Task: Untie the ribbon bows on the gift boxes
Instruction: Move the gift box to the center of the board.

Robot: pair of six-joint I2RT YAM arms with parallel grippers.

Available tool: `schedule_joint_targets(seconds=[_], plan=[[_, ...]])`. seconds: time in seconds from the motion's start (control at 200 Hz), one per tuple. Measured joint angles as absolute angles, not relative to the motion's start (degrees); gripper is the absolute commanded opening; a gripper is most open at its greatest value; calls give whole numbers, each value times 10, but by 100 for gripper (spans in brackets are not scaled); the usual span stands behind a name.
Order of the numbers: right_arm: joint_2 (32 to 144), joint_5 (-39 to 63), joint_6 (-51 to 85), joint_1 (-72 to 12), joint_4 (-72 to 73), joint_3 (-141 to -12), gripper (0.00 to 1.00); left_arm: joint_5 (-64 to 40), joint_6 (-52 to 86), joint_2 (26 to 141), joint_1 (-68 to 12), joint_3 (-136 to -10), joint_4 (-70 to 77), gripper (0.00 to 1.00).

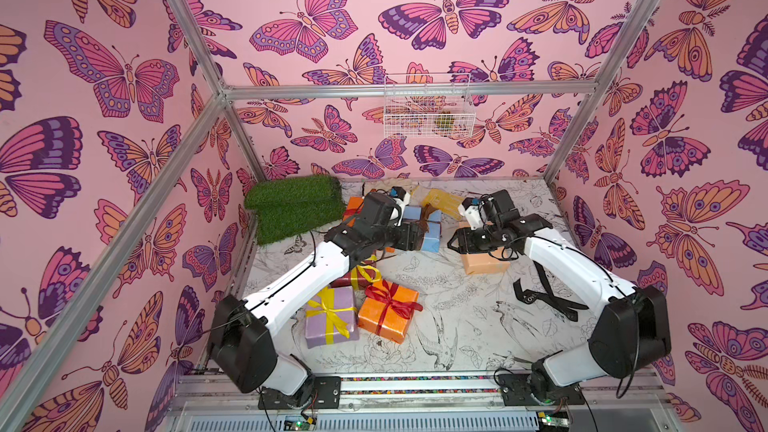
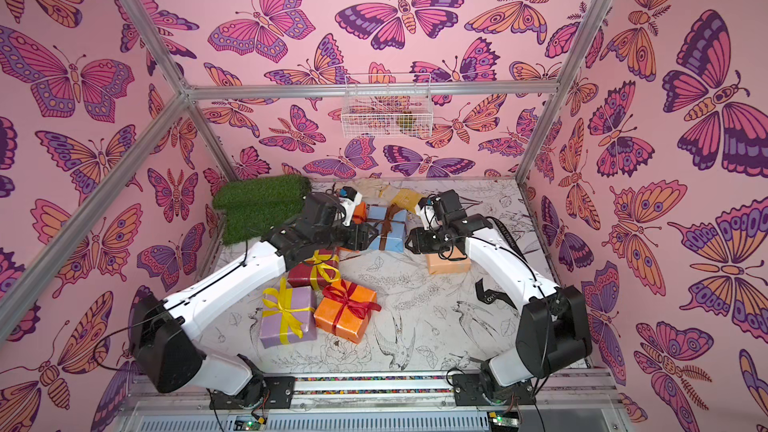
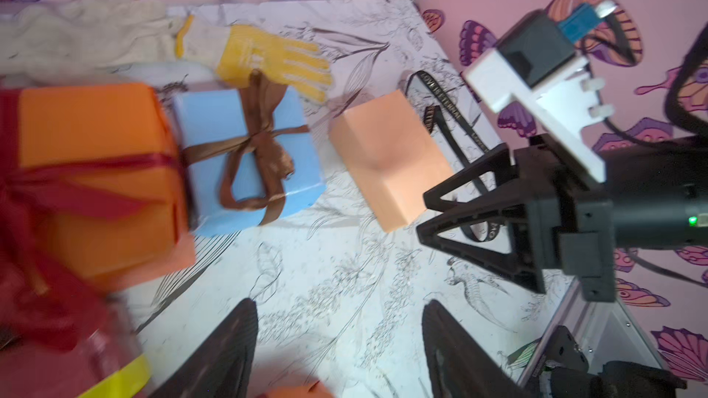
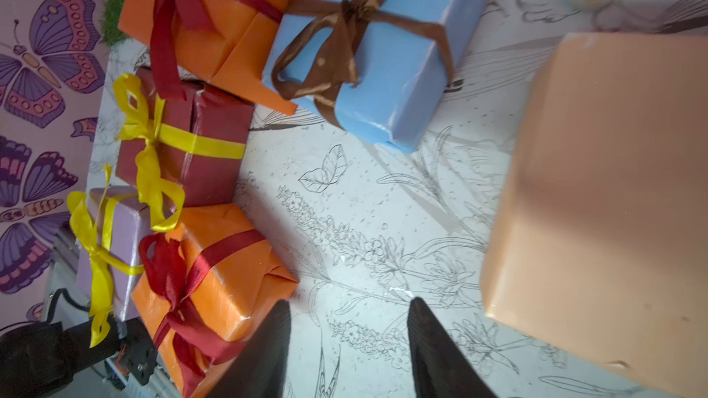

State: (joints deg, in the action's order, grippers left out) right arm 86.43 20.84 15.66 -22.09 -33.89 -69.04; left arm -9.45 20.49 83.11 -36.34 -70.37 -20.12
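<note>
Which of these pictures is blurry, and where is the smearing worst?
Left wrist view: motion-smeared, worst on the orange box and its red ribbon at the picture's edge; the light blue box is only slightly soft. Right wrist view: mostly crisp, though the near peach box looks soft. Both top views: sharp and evenly lit.

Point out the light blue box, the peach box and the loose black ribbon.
light blue gift box (image 4: 402, 59), right wrist view, bare paper face.
peach gift box (image 3: 383, 135), left wrist view, upper face.
black ribbon (image 1: 528, 295), in a top view, lettered stretch.
</note>
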Motion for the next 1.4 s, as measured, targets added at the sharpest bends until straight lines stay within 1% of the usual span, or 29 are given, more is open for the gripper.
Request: schedule_joint_targets(seconds=[0.09,0.185,0.275,0.446,0.601,0.701,0.952,1.137,1.277,1.397], plan=[[890,219,168,-224,-319,-701,45,-88,205,824,-353,-670,-212,67],[960,229,175,-224,-306,-764,44,-83,207,824,-351,-642,-223,67],[1034,227,179,-224,-300,-843,51,-79,211,819,-352,-627,-225,67],[1134,183,172,-224,-305,-957,51,-70,215,790,-352,-607,-223,66],[1186,138,140,-224,-303,-1007,51,-67,215,783,-352,-602,-205,66],[1211,132,118,-220,-290,-1028,51,-68,215,786,-352,-601,-194,65],[1319,234,87,-177,-274,-1162,55,-76,215,796,-352,-595,-176,64],[1414,318,57,-150,-330,-1287,55,-77,215,795,-352,-583,-176,64],[1430,365,24,-154,-374,-1289,55,-77,214,794,-352,-583,-176,64],[1430,383,-8,-163,-395,-1282,55,-77,212,794,-352,-583,-176,64]])
